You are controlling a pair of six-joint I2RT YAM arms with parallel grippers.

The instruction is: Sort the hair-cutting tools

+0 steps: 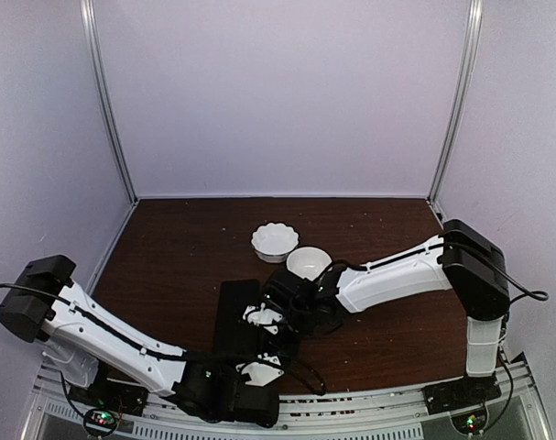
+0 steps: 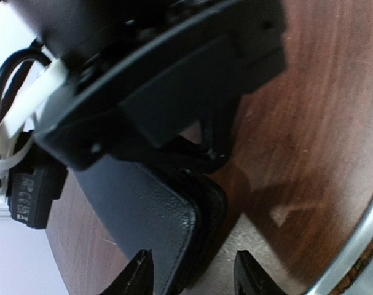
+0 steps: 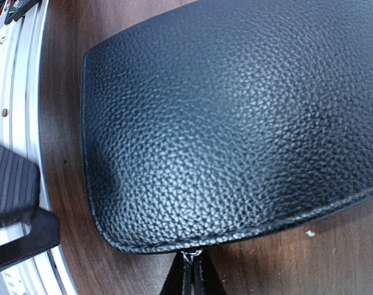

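Note:
A black rectangular zip case (image 1: 234,312) lies closed on the brown table near the front edge. It fills the right wrist view (image 3: 235,123). My right gripper (image 3: 192,276) is shut on the small silver zip pull (image 3: 191,252) at the case's edge. It sits over the case's right side in the top view (image 1: 262,317). My left gripper (image 2: 193,276) is open, its fingertips (image 2: 137,273) either side of the case's near corner (image 2: 149,215). No scissors or black clips are in view.
Two white bowls stand behind the case: a scalloped one (image 1: 274,240) and a plain one (image 1: 308,262). The metal rail of the table's front edge (image 3: 20,92) runs close beside the case. The right gripper's black body (image 2: 174,80) hangs over the left wrist view.

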